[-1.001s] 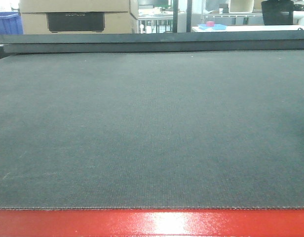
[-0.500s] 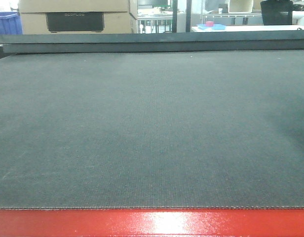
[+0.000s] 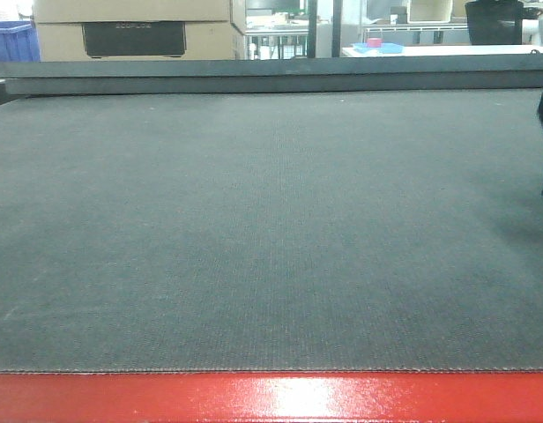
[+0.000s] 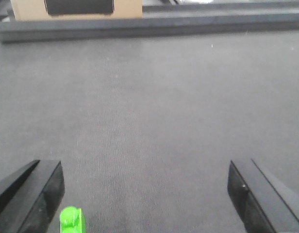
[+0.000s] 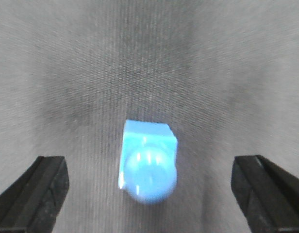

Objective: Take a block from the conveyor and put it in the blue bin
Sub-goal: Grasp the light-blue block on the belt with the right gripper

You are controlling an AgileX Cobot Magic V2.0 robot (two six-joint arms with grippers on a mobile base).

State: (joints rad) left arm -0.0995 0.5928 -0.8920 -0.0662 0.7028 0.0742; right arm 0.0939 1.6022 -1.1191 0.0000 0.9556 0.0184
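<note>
Block (image 5: 148, 162) — blue — sits on conveyor (image 5: 140, 58) within spread right hand (image 5: 149, 191).

There are two blocks in all: one blue block (image 5: 147, 162) and one green block (image 4: 72, 222). There is one conveyor (image 3: 271, 229), and one red frame strip (image 3: 271, 398) shows along its near edge. Two grippers are in view, the left gripper (image 4: 147, 194) and the right gripper (image 5: 149, 189), each showing two dark fingers, which makes four fingers. Beyond the belt there are one cardboard box (image 3: 135, 31) and one blue crate (image 3: 11, 40).
</note>
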